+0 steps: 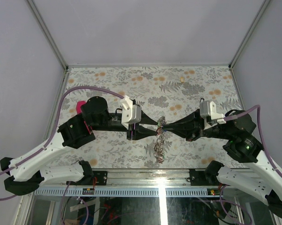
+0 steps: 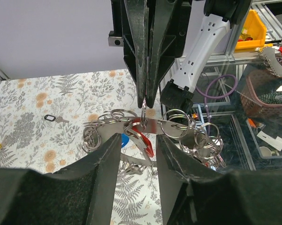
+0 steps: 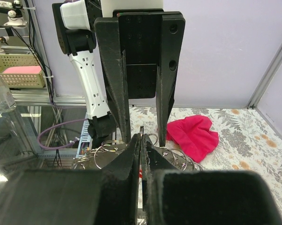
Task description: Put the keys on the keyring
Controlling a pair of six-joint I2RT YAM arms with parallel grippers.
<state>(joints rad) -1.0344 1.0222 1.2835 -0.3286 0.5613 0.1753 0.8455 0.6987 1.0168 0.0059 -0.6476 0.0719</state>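
Note:
Above the table's middle, the keyring (image 1: 158, 140) hangs as a bunch of metal rings and keys between both arms. My right gripper (image 3: 141, 136) is shut on a thin ring at its top, as the left wrist view also shows (image 2: 144, 96). Facing it, my left gripper (image 2: 138, 138) stands open with a red-tagged key (image 2: 146, 144) between its tips, and I cannot tell whether they touch. A blue tag (image 2: 125, 140) shows beside it. The keyring's flat band (image 2: 171, 126) carries several small rings. A loose black-tagged key (image 2: 54, 118) lies on the floral table.
A magenta cloth (image 1: 80, 107) lies at the table's left, behind the left arm, also seen in the right wrist view (image 3: 192, 136). A small cream tag (image 1: 183, 79) lies far back. Grey walls enclose three sides. A yellow bin (image 2: 251, 28) sits beyond the near edge.

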